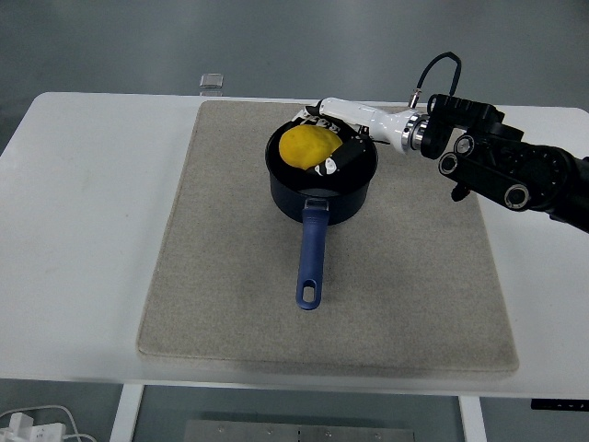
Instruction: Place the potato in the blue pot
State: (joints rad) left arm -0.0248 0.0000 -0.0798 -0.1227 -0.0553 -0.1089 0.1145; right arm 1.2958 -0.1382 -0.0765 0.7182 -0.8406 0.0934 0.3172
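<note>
Inside the dark blue long-handled pot [321, 184] on the grey felt mat [221, 276], the right robot hand [333, 145] grasps the round yellow potato [307, 146] over the white bench [83, 230].

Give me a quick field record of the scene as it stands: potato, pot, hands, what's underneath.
potato: yellow potato, inside the pot's mouth, fingers around it
pot: blue pot, upright on the mat, handle pointing to the table's near edge
right hand: right hand reaching into the pot, closed on the potato
left hand: not in view
mat: grey mat on the white table
other: small clear object at the far edge
task state: potato not yet released
</note>
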